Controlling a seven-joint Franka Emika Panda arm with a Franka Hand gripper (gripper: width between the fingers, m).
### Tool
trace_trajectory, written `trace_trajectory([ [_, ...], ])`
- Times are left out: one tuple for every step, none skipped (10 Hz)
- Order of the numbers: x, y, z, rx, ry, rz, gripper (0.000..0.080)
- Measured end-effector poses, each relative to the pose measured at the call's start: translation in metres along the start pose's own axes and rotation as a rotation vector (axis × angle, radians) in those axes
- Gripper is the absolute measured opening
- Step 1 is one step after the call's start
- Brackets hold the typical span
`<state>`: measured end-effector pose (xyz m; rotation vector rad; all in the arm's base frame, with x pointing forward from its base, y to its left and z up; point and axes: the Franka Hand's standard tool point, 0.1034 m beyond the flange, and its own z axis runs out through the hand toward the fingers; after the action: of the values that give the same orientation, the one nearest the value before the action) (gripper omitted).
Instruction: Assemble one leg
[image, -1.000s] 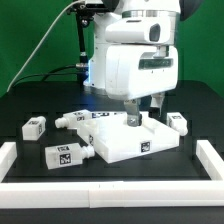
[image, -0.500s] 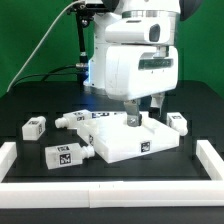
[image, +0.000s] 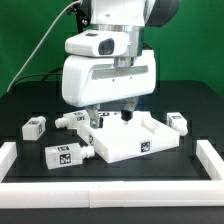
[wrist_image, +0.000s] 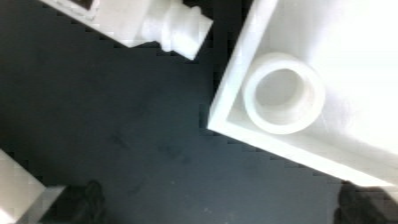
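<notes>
Several small white legs with black-and-white tags lie on the black table: one at the exterior view's left (image: 35, 127), one at the front left (image: 68, 155), one behind the tray's left corner (image: 70, 120), one at the right (image: 177, 121). The wide white tray-like panel (image: 135, 138) lies in the middle. My gripper (image: 108, 120) hangs by the panel's front left corner, open and empty. In the wrist view my gripper (wrist_image: 222, 205) has its dark fingertips (wrist_image: 80, 203) wide apart over bare table, beside the panel's corner with a round socket (wrist_image: 281, 95) and a leg (wrist_image: 173, 30).
A low white border (image: 110, 190) fences the table at the front and both sides. The marker board (image: 100, 116) lies behind the panel. A green backdrop and cables stand at the back.
The arm's hand has swung from over the panel's front edge towards the exterior view's left and turned. The panel and legs have not moved.
</notes>
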<state>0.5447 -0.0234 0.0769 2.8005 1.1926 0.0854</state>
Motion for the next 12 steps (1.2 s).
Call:
trace_trajectory([
  [0.0, 0.0, 0.0, 0.001, 0.0, 0.0, 0.065],
  [0.0, -0.001, 0.001, 0.001, -0.001, 0.0, 0.065],
  [-0.003, -0.001, 0.003, 0.003, -0.001, 0.023, 0.065],
  [-0.021, -0.005, 0.011, 0.019, -0.013, 0.126, 0.065],
  [-0.045, -0.014, 0.02, 0.048, -0.039, 0.196, 0.065],
  [-0.063, -0.018, 0.027, 0.075, -0.053, 0.237, 0.065],
  [-0.076, -0.022, 0.035, 0.098, -0.064, 0.24, 0.065],
  [-0.076, -0.024, 0.038, 0.102, -0.067, 0.236, 0.065],
  [-0.076, -0.023, 0.037, 0.101, -0.066, 0.235, 0.065],
  [-0.076, -0.023, 0.038, 0.101, -0.066, 0.235, 0.065],
  [-0.075, -0.024, 0.039, 0.1, -0.064, 0.235, 0.065],
  [-0.075, -0.03, 0.048, 0.091, -0.051, 0.231, 0.065],
])
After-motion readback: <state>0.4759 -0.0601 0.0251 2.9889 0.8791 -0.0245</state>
